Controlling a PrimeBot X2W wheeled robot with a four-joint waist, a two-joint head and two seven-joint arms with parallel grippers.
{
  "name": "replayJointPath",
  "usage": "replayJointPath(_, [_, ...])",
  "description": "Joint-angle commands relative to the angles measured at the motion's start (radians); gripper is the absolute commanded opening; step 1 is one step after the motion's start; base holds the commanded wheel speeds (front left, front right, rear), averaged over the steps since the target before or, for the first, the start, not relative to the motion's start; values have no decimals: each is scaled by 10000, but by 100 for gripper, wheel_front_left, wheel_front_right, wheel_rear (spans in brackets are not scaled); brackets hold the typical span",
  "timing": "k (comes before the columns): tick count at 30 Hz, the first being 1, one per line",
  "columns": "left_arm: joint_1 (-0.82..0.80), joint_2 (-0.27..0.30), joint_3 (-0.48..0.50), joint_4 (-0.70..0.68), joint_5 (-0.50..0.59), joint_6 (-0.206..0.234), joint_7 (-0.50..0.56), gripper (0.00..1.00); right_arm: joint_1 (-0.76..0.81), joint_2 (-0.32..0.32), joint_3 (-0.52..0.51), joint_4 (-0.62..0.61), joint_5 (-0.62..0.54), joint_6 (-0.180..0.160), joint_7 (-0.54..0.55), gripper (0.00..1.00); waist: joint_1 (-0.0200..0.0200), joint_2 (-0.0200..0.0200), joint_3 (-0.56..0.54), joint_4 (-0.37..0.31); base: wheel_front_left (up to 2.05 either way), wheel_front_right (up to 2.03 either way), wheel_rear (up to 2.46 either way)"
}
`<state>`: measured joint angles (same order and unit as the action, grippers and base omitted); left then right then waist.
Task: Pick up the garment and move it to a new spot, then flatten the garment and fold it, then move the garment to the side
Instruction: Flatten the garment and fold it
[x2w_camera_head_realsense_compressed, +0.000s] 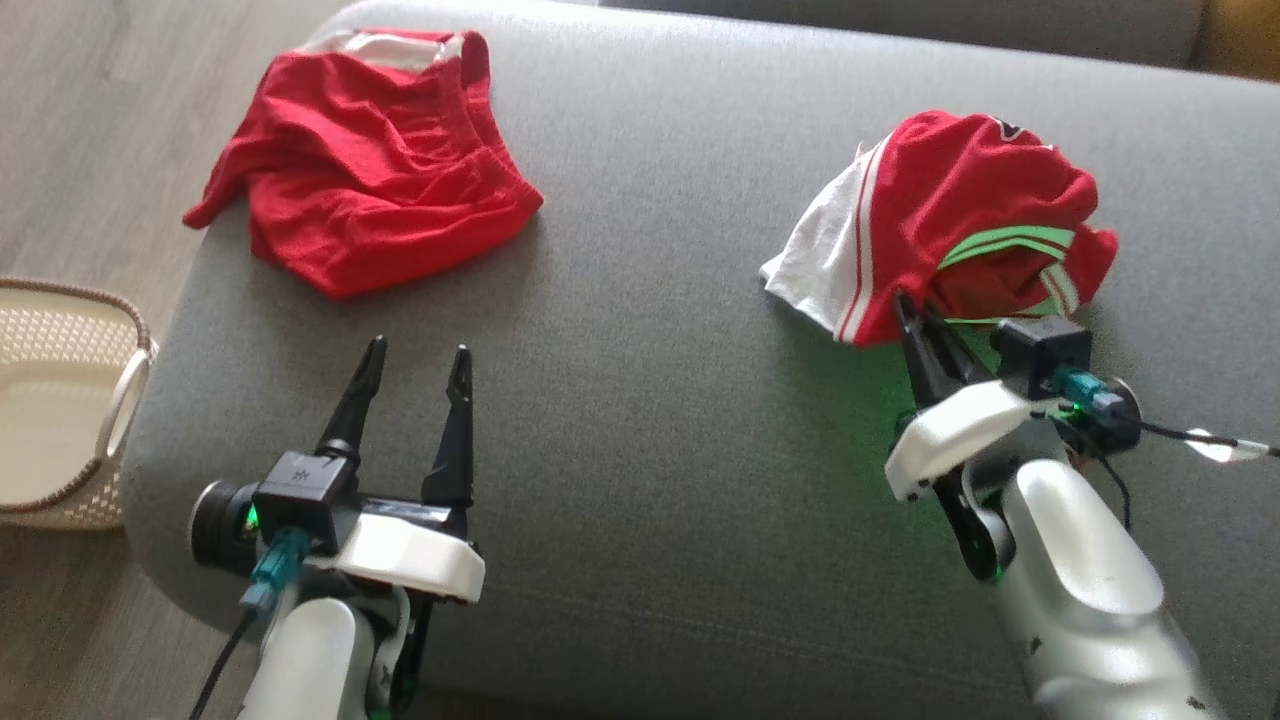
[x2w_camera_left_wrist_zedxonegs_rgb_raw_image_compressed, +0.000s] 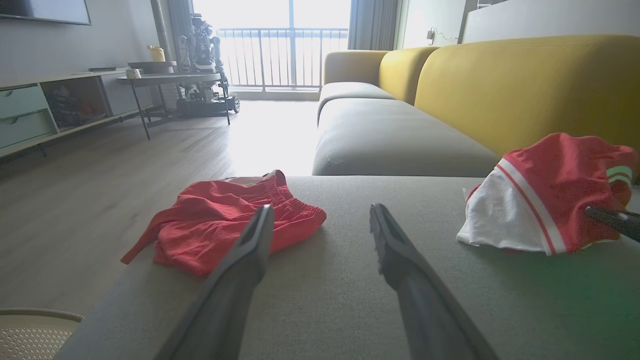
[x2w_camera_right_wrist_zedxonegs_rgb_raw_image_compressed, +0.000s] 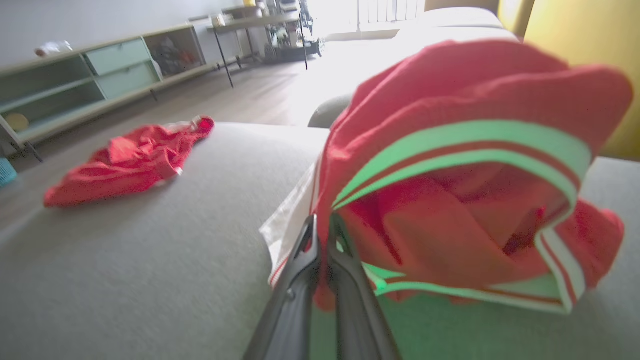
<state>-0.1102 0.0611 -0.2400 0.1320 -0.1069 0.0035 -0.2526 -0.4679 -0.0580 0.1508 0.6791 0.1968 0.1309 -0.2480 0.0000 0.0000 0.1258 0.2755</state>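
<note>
**A:** Where is the garment (x2w_camera_head_realsense_compressed: 960, 200)?

**B:** It is bunched up on the right side of the grey couch seat (x2w_camera_head_realsense_compressed: 650, 450). The right gripper (x2w_camera_head_realsense_compressed: 905, 300) is pinched tight on its near edge. The left gripper (x2w_camera_head_realsense_compressed: 415, 360) is wide open and holds nothing.

**A:** Is it hard to lift?

**B:** I think not. It looks soft, light and floppy, so it will sag. The striped hem looks good to grab. Red shorts (x2w_camera_head_realsense_compressed: 370, 160) lie well apart from it. A basket (x2w_camera_head_realsense_compressed: 70, 310) sits on the wood floor (x2w_camera_head_realsense_compressed: 80, 120).
</note>
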Motion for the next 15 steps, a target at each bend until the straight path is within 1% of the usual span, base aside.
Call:
replayJointPath(1, [-208, 23, 417, -346, 7, -28, -91, 100, -587, 73, 354, -481, 199, -2, -119, 0, 0, 0, -225, -36, 0, 0, 0])
replayJointPath(6, [83, -12, 598, -332, -42, -103, -91, 100, -1924, 75, 1123, -1152, 496, -2, -31, 0, 0, 0, -812, -263, 0, 0, 0])
replayJointPath(9, [309, -31, 701, -355, -88, -142, -91, 100, -3221, 76, 1693, -1289, 808, -2, 332, 0, 0, 0, -1052, -438, 0, 0, 0])
replayJointPath(12, [414, -51, 718, -352, -103, -201, -91, 100, -4698, 76, 2216, -1278, 1276, -2, 461, 0, 0, 0, -1198, -515, 0, 0, 0])
replayJointPath(13, [440, -58, 726, -358, -127, -206, -91, 100, -5200, 76, 2306, -1216, 1260, -2, 408, 0, 0, 0, -1244, -528, 0, 0, 0])
replayJointPath(15, [483, -73, 754, -403, -201, -190, -91, 100, -6221, -1, 2526, -1075, 435, -2, 165, 0, 0, 0, -1268, -555, 0, 0, 0])
